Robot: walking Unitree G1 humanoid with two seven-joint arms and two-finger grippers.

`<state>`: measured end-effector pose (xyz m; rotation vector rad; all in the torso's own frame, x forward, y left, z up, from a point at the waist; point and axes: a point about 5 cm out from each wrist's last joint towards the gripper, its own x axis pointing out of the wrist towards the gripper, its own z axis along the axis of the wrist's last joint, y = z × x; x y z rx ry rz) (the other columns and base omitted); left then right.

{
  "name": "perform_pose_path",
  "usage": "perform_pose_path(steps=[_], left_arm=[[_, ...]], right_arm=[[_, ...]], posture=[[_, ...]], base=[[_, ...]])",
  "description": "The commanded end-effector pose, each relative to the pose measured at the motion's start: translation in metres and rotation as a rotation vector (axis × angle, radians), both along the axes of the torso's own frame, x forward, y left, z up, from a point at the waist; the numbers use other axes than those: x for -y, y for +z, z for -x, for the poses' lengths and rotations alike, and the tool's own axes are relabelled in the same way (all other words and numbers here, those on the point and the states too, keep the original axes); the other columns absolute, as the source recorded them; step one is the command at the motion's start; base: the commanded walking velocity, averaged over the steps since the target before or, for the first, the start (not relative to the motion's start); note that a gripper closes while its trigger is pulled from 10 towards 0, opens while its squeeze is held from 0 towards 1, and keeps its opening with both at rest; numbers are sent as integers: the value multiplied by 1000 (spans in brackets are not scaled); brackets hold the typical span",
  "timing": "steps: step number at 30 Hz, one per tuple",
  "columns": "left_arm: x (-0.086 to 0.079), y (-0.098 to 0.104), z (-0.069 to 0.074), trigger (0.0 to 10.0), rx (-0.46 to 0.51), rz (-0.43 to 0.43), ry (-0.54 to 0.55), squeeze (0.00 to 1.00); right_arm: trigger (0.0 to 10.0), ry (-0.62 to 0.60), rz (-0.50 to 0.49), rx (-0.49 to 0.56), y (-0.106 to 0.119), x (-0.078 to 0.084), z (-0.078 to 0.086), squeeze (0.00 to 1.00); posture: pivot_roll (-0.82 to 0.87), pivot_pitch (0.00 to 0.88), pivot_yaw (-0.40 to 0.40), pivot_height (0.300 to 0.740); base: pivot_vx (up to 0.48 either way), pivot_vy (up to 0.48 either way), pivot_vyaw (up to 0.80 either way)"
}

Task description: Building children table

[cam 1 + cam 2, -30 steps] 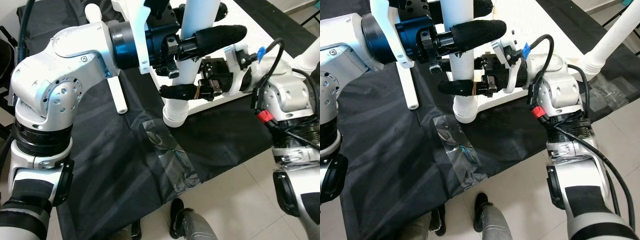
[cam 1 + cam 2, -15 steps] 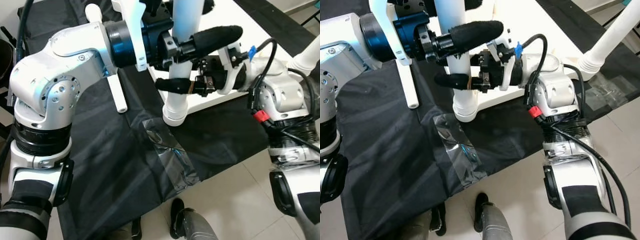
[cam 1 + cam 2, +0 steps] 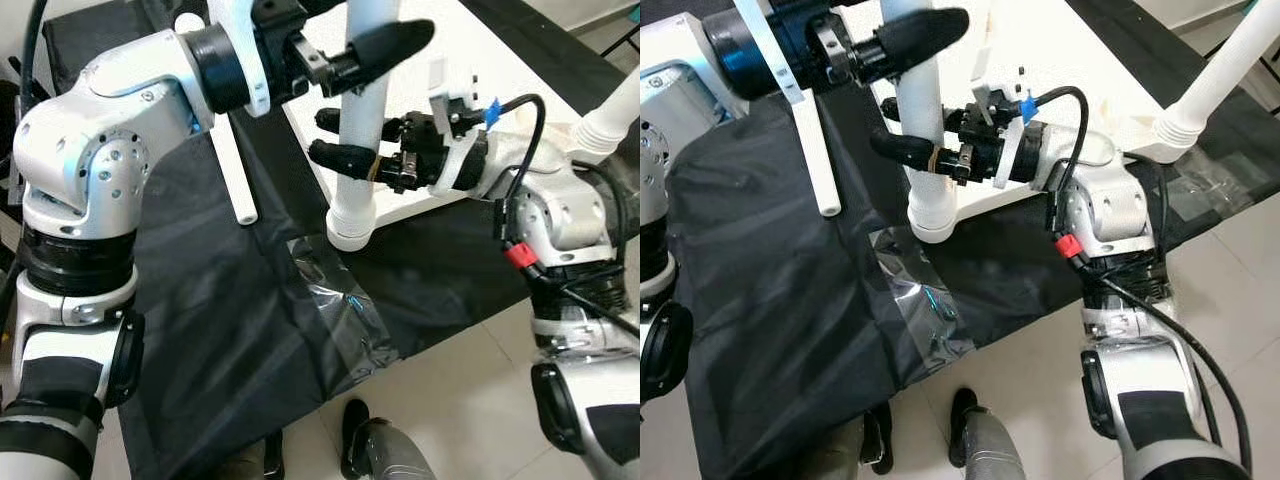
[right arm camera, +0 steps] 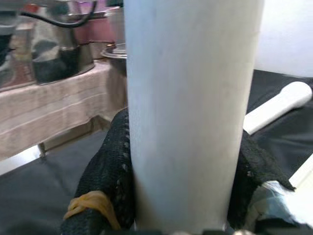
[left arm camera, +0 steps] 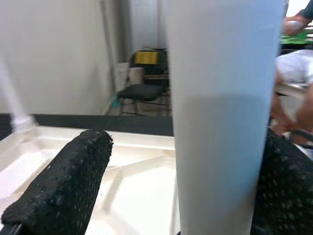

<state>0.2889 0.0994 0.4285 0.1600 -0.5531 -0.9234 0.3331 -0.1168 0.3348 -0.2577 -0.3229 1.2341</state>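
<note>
Over the black cloth (image 3: 200, 330), a white table leg (image 3: 358, 140) held upright by the right arm

The left pincer (image 3: 350, 45) has drawn back and spread, fingers straddling without gripping; the right pincer (image 3: 335, 138) stays pinched on the leg lower down, now carrying it alone. Leg's foot hangs beside the upturned white tabletop (image 3: 1080, 60), so seating it remains. Both forearms reach in level from opposite sides
</note>
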Motion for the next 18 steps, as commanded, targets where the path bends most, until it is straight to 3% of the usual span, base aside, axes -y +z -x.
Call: perform_pose_path(steps=[1, 3, 4, 5, 6, 11, 18], left_arm=[[-39, 15, -9, 10000, 38, 132, 230, 1000], [-39, 15, -9, 10000, 38, 132, 230, 1000], [-52, 18, -14, 10000, 35, 160, 305, 373], [-52, 18, -14, 10000, 35, 160, 305, 373], [-79, -12, -25, 10000, 3, 196, 446, 0], [-102, -28, -31, 10000, -34, 225, 541, 0], [-103, -30, -35, 10000, -38, 237, 525, 0]], right_arm=[[0, -43, 95, -87, -31, -4, -2, 0], [0, -43, 95, -87, -31, -4, -2, 0], [0, -77, 99, -94, -36, -7, -1, 0], [0, -77, 99, -94, -36, -7, -1, 0], [0, -173, 73, -125, -45, -11, 2, 0], [0, -211, 56, -126, -53, -18, 13, 0], [0, -255, -20, -75, -41, -19, 14, 0]], posture=[[44, 357, 14, 740], [44, 357, 14, 740], [39, 359, 11, 740], [39, 359, 11, 740], [37, 362, 9, 740], [30, 361, 9, 740], [25, 353, 5, 740]], base=[[0, 0, 0], [0, 0, 0], [0, 0, 0], [0, 0, 0], [0, 0, 0], [0, 0, 0], [0, 0, 0]])
